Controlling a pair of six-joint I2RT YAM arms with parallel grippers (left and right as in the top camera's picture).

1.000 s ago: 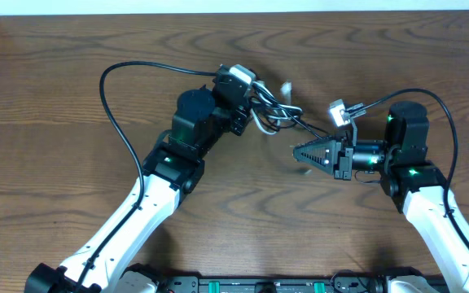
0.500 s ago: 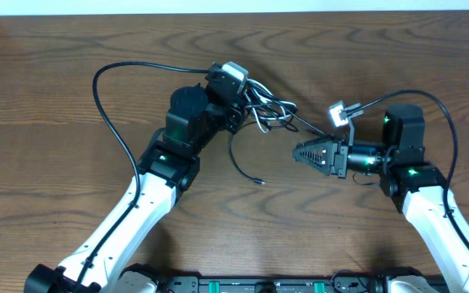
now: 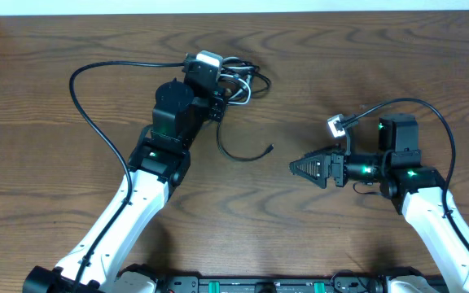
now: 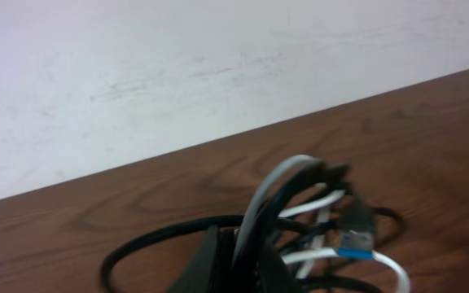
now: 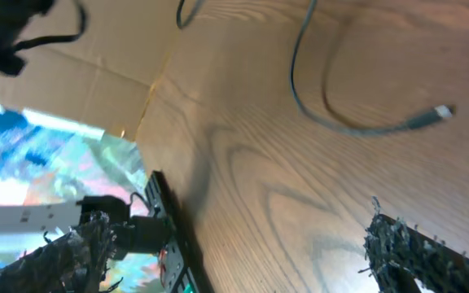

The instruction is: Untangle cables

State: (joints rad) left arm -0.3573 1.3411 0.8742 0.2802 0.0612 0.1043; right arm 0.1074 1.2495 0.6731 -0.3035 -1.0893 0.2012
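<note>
Moved since a second ago: the tangle has travelled up and to the left with my left arm, away from the right arm. The right claw has let go and sprung wide.
Cables: thin black and white-grey cables [image 3: 236, 77] are looped together in one knot near the far edge, hanging from the left claw. From the left wrist I see white and black loops crossing over each other, with a blue-tipped plug [image 4: 355, 236] among them.
Loose black end: one black strand [image 3: 243, 158] trails out of the knot and curves across the wood to a small plug [image 5: 440, 111]. It lies between the two claws and touches neither.
Left claw [image 3: 221, 85]: clenched on the cables. I judge it serves as the anchor, keeping the knot fixed so strands can be drawn out of it.
Right claw [image 3: 297, 168]: released and empty, fingers spread wide and pointing at the loose black end, near it but apart. That reads to me as lining up for a fresh hold.
Worktop: dark brown wooden worktop [image 3: 365, 73], bare around the strand, so there is room to pull it straight.
Progress: one tail is freed, but the main knot is not yet undone.
</note>
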